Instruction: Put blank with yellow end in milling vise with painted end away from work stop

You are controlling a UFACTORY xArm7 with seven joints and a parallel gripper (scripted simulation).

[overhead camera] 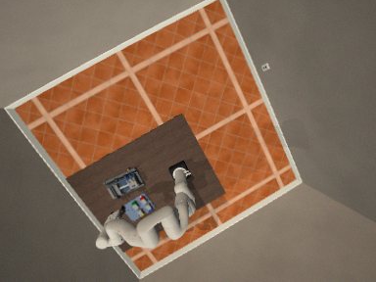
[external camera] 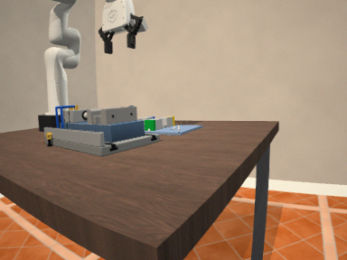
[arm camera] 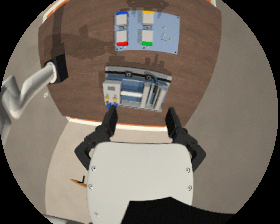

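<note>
In the wrist view the light-blue infeed plate [arm camera: 165,33] lies at the far side of the table and holds several short grey blanks. The blank with the yellow end [arm camera: 148,17] lies in the right column, its yellow end pointing away from the vise. The blanks with blue [arm camera: 120,17], red [arm camera: 120,42] and green [arm camera: 146,42] ends lie around it. The milling vise [arm camera: 136,90] [external camera: 97,126] [overhead camera: 123,182] stands nearer to me, with nothing between its jaws. My gripper [arm camera: 142,112] [external camera: 119,42] is open and empty, high above the table near the vise.
The dark wooden table [external camera: 181,171] [overhead camera: 162,147] carries the robot base [overhead camera: 180,168] at one side. Blue hoses [external camera: 60,113] stand at the vise's near end. The infeed plate also shows in the side view [external camera: 187,128], beyond the vise.
</note>
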